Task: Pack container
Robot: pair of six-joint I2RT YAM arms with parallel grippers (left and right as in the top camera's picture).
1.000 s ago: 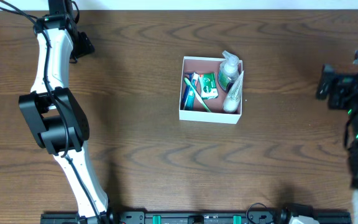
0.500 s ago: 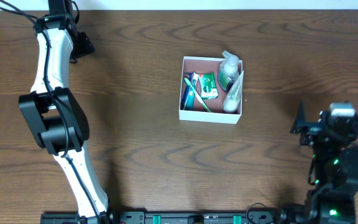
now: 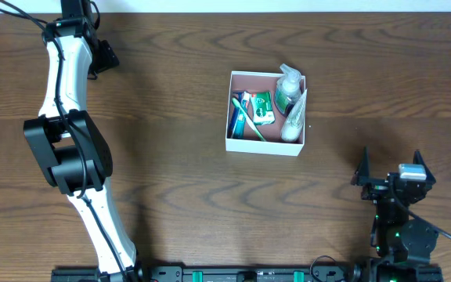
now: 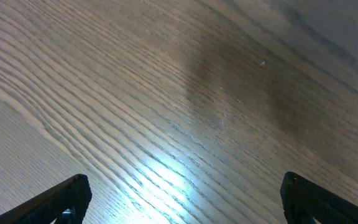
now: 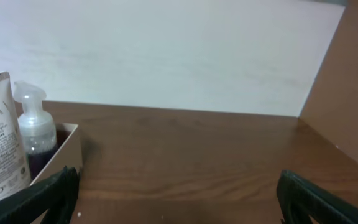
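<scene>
The container (image 3: 265, 146) sits mid-way across the counter (image 3: 171, 180), toward its far edge, already holding a pump bottle (image 3: 288, 84), white tube (image 3: 294, 121), green packet (image 3: 262, 107) and toothbrush (image 3: 247, 121). Nothing loose shows, so packing looks done. The left gripper (image 3: 104, 56) at the far left corner and the right gripper (image 3: 390, 168) by the near right edge have jaws spread and empty, well apart from it.

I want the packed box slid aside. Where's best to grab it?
Likely the container's far wall, left part, from straight above, pinching the thin upright rim: the floor inside there is bare, while the toiletries crowd the other walls.
</scene>
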